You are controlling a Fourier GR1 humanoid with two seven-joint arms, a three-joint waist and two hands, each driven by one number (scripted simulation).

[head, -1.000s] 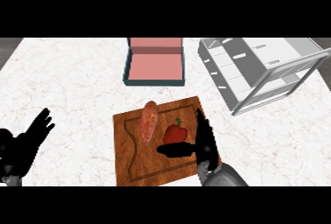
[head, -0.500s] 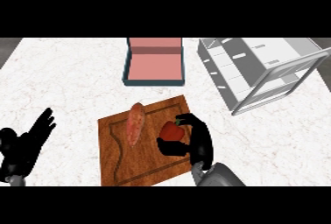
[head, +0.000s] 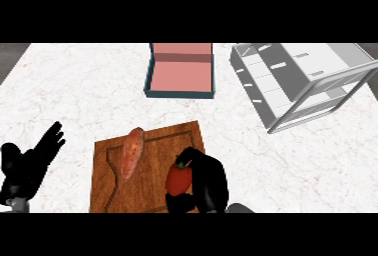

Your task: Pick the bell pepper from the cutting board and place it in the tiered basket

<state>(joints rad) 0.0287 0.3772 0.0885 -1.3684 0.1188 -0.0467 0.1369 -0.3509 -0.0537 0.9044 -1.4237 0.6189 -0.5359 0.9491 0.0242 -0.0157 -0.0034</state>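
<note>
On the board (head: 159,150) near the counter's (head: 88,90) front edge, the right hand (head: 203,182) curls round the pepper (head: 178,180), fingers wrapped on its far side so it can be lifted clear; whether it has left the wood cannot be told. A sweet potato (head: 131,152) lies beside it. The basket (head: 295,85) stands well apart to the upper right, open side facing in. The left hand (head: 29,165) rests open at the left edge

White marble counter (head: 88,95): cutting board (head: 151,175), pink box (head: 181,72), tiered basket (head: 303,80).
</note>
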